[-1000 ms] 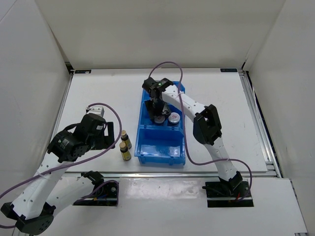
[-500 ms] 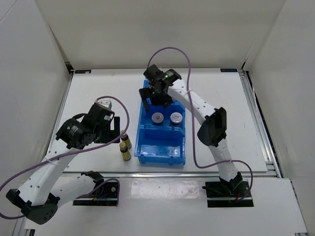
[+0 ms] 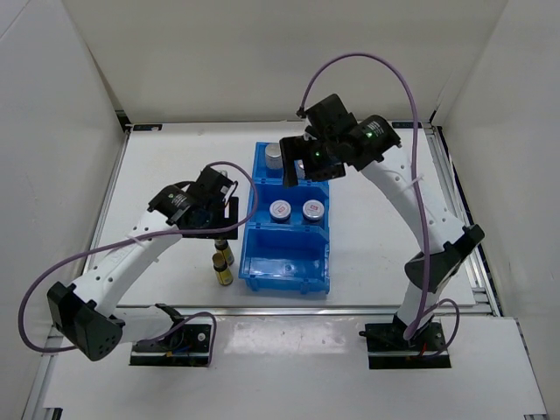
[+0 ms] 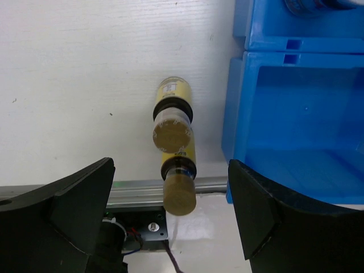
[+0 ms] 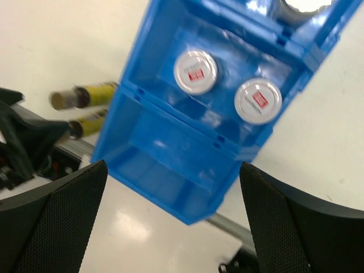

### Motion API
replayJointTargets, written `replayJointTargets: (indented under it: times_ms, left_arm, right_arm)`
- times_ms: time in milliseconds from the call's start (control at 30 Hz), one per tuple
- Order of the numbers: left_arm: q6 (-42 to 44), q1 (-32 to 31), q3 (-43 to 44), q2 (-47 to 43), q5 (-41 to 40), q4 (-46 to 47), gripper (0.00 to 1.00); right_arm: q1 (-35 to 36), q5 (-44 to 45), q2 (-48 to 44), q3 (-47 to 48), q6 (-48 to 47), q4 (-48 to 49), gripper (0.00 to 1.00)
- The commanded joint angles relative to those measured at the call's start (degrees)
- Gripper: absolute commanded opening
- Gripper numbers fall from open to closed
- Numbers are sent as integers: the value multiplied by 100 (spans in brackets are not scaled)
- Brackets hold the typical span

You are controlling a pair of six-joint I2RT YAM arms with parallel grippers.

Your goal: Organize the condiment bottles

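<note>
the left claw hangs with its fingers spread wide and nothing between them, straddling the far amber bottle and the near amber bottle. these stand upright on the table close to its near edge, just beside the left wall of the blue bin, and so close together that a gap cannot be made out. the right claw is also spread and empty, over the bin's far end. two silver-lidded jars sit in the middle compartment and a silver-topped cylinder in the far one.

the amber bottles look tiny, light and rigid, with smooth round sides, so they would probably tip or roll at a nudge. the best hold is likely across the body just under the dark collar, squeezing from the sides so the neighbour is not knocked.
</note>
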Motion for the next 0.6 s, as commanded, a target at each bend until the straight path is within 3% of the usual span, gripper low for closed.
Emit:
replayJointTargets:
  times_ms: [0,167,567]
  left_arm:
    - [-148,-31,-130,-60,99,474,92]
    - [-201,-31,-201,361,152,624,92]
    - [-314,136,-368,555,47,853,80]
  right_arm:
    - [-67,34,-230,-494,-60,-139,100]
    - [-339,-27,-416,-698,-166,-192,100]
    - [-664,-142,-696,-820,-403,-368,100]
